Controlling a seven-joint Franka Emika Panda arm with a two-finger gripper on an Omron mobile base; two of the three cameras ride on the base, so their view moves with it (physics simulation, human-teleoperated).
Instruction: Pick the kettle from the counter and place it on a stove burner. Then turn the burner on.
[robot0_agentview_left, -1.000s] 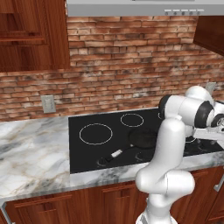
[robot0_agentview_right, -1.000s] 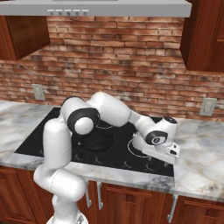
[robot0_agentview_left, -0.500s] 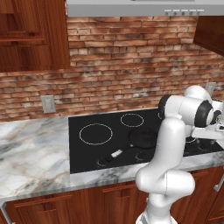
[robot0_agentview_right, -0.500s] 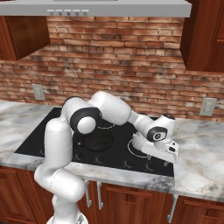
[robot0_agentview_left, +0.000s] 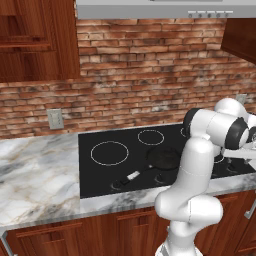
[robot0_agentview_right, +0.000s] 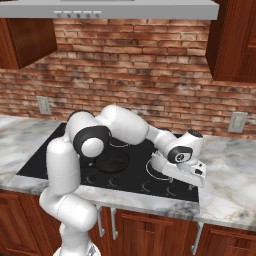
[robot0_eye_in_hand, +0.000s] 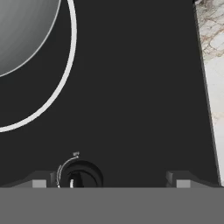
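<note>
In the hand view the kettle (robot0_eye_in_hand: 22, 30) shows as a silver-grey dome at the top left, standing inside the white ring of a stove burner (robot0_eye_in_hand: 64, 78). My gripper (robot0_eye_in_hand: 111, 181) is open over the black glass in front of that ring, with nothing between its fingers. A round burner knob (robot0_eye_in_hand: 81, 177) lies just inside the left fingertip (robot0_eye_in_hand: 39, 183). From the right base view my gripper (robot0_agentview_right: 189, 181) hangs low over the stove's front right corner, with the burner ring (robot0_agentview_right: 152, 170) partly showing behind the hand. The marble counter (robot0_eye_in_hand: 214, 65) begins right of the glass.
A black frying pan (robot0_agentview_left: 162, 157) sits mid-stove, its handle (robot0_agentview_left: 132, 176) pointing to the front left. A large white ring (robot0_agentview_left: 110, 152) and a smaller one (robot0_agentview_left: 151, 136) mark other burners. Counter (robot0_agentview_left: 35, 175) stretches left; a brick wall with an outlet (robot0_agentview_left: 55, 119) stands behind.
The hand has tilted very slightly over the stove's front right. Kettle and pan stay where they were.
</note>
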